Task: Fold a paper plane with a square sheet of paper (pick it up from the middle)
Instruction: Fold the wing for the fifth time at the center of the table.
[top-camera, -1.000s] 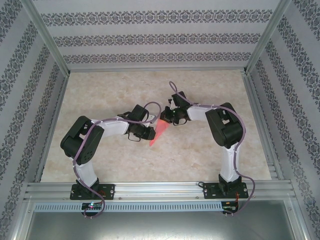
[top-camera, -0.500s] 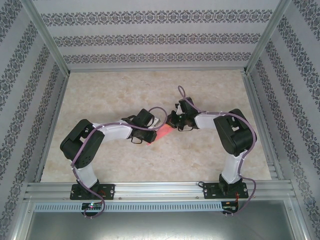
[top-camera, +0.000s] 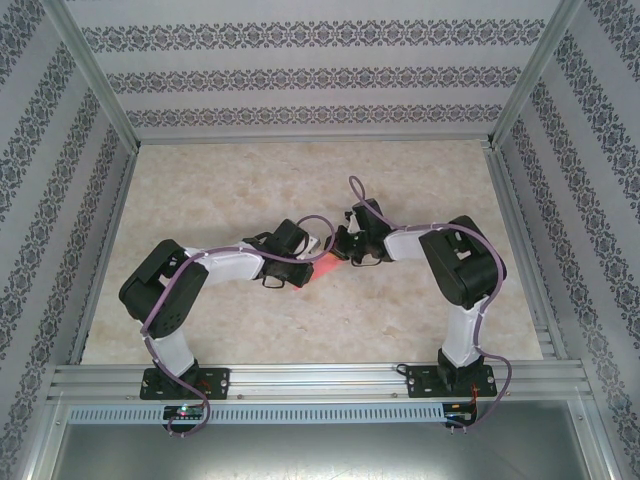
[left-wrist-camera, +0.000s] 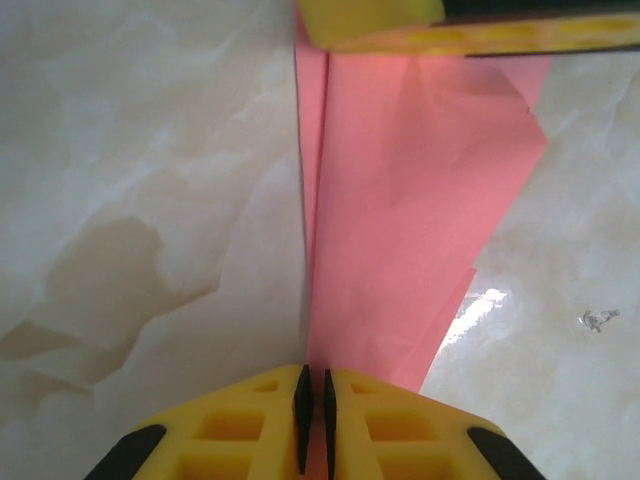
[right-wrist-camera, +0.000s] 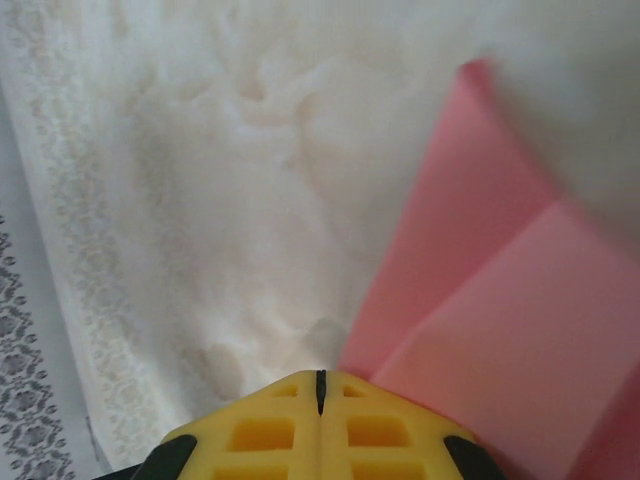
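The pink-red sheet of paper (top-camera: 328, 268) is folded into layers along a long crease and lies low over the table between both grippers. I cannot tell whether it has the paper plane's pointed shape. My left gripper (left-wrist-camera: 313, 385) is slightly open over the paper's (left-wrist-camera: 420, 200) near edge at the crease, with the paper running out from between its black pads. My right gripper (right-wrist-camera: 320, 378) is shut with nothing between its jaws, and the paper (right-wrist-camera: 500, 300) lies just to its left. In the left wrist view a yellow finger of the right gripper (left-wrist-camera: 370, 20) lies over the paper's far end.
The marble-patterned table (top-camera: 250, 190) is bounded by patterned walls and aluminium rails (top-camera: 300, 378) at the near edge. Both arms' elbows (top-camera: 165, 285) (top-camera: 462, 262) stand out to the sides. A small speck (left-wrist-camera: 597, 319) lies on the table right of the paper.
The right gripper has moved a little, and the left has stayed about in place. The paper, which hung down as a larger triangle, is now mostly covered between them. In the last half second little moved.
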